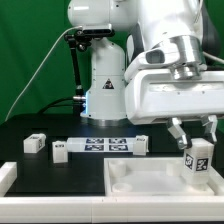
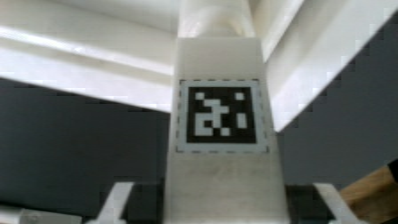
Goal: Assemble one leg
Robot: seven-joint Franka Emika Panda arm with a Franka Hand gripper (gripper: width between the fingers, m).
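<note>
My gripper [image 1: 195, 145] is at the exterior view's right, shut on the top of a leg [image 1: 199, 158]. The leg is a small white block with a marker tag, held upright over the right corner of the large white square panel [image 1: 140, 183]. In the wrist view the leg [image 2: 219, 150] runs straight out from between my fingers [image 2: 121, 202], tag facing the camera. Its far end reaches the white panel [image 2: 107, 55]. I cannot tell whether it touches a socket.
The marker board [image 1: 100, 145] lies across the middle of the black table. Two more white legs [image 1: 34, 144] [image 1: 60, 151] lie at its left end. The robot base [image 1: 103, 85] stands behind. A white strip [image 1: 6, 176] sits at the left edge.
</note>
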